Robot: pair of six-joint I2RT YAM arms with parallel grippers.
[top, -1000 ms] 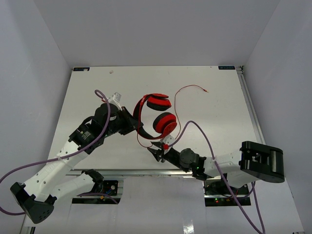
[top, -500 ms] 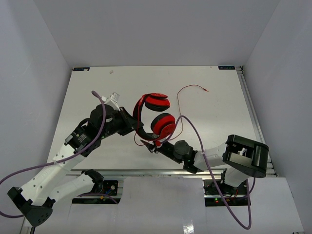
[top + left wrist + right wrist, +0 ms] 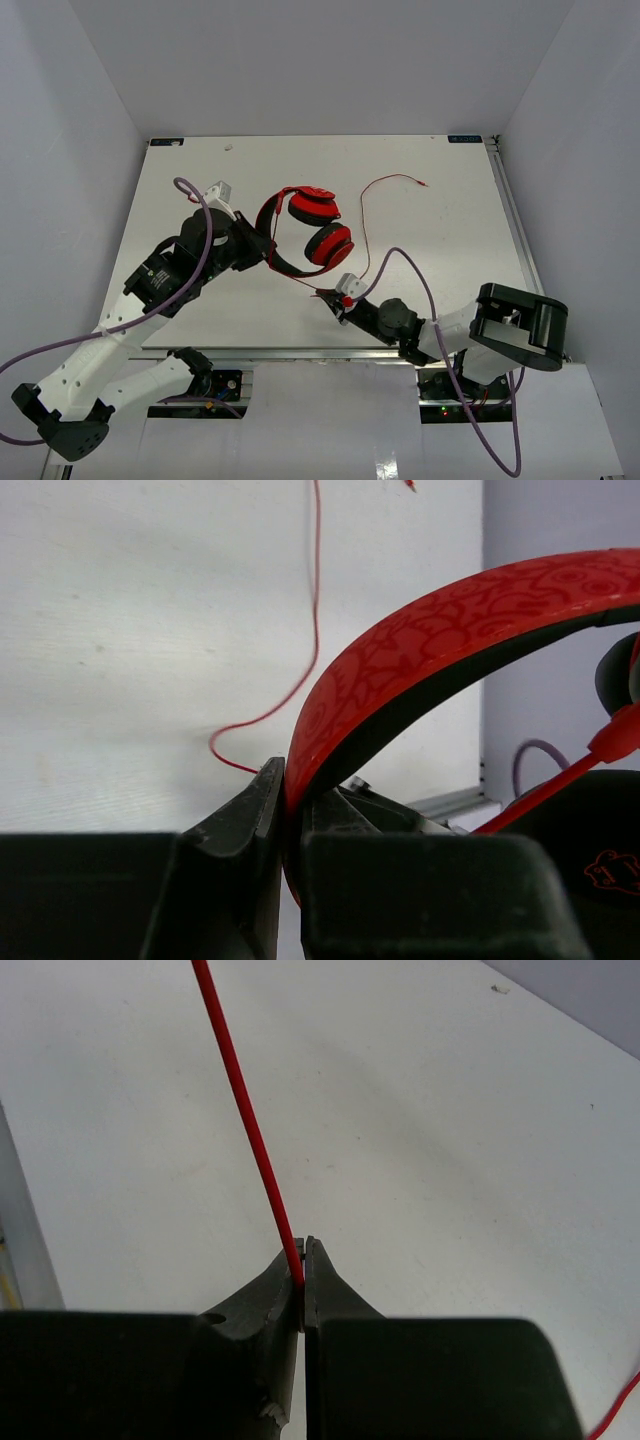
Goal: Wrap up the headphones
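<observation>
The left fingers point(image 3: 235, 850) are clamped on the red headband point(image 3: 450, 620) of the headphones point(image 3: 330, 246) — the band comes out from between them and arcs off to their right. Its two round earcups point(image 3: 312, 208) hang to the right of the left fingers. The right fingers point(image 3: 262, 1295) are pinched together on the thin red cable point(image 3: 238, 1100), which runs straight up and away from their tips. Beyond them the cable loops over the worktop point(image 3: 440, 260) — its plug point(image 3: 424, 186) lies well apart from both pairs.
</observation>
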